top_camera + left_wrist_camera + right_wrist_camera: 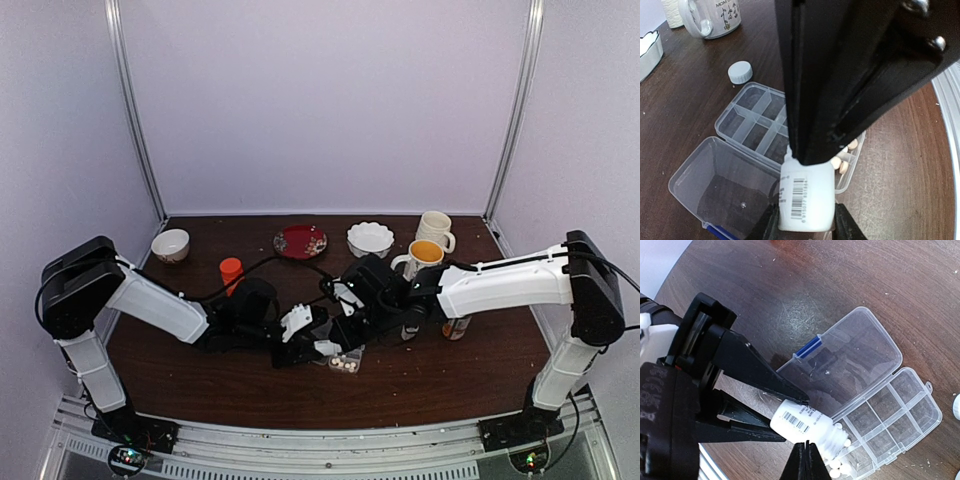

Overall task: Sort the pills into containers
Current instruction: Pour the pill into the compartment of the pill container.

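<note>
Fingers (850, 225) of my left gripper (806, 220), left wrist view: clamped on both sides of a white bottle (805, 197) with a barcode label. The bottle is tipped, its mouth pointing away from me over the pill box (757, 122). My right gripper (812, 152) hangs just beyond the bottle mouth and blocks most of the frame. Pills (844, 164) lie in the cells (747, 127) at the box end right of the mouth. The open lid (695, 182) lies flat to the left of my fingers. A grey cap (740, 73) sits beyond the box, with a mug (715, 17) farther out.

Right wrist view: right fingers are pressed together with nothing between them, tips just beside the bottle neck. This view shows what the left camera hides: pills clustered right at the bottle mouth, over the corner cell nearest my right fingertips.

Top view: left arm (160, 305) and right arm (500, 285) are both stretched low, wrists meeting above the box. Fingers are too small to read here. The pills show as a pale cluster just past both grippers.
</note>
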Controlling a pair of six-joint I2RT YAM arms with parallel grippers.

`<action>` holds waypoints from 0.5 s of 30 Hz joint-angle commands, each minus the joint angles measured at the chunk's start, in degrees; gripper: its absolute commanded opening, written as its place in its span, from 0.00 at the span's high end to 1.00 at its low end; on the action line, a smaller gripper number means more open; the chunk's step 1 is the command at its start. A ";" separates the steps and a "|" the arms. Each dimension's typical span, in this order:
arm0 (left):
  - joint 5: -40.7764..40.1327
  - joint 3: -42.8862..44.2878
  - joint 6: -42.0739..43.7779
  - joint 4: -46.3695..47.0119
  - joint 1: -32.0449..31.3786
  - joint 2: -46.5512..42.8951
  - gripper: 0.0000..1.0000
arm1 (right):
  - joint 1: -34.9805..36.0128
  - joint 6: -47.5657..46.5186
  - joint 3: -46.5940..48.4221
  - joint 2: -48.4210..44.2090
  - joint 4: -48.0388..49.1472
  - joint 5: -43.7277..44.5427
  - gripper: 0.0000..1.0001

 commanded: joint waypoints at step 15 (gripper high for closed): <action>-0.12 1.36 0.07 1.60 -0.62 -1.60 1.00 | 0.46 0.11 1.41 -1.49 -1.51 2.52 1.00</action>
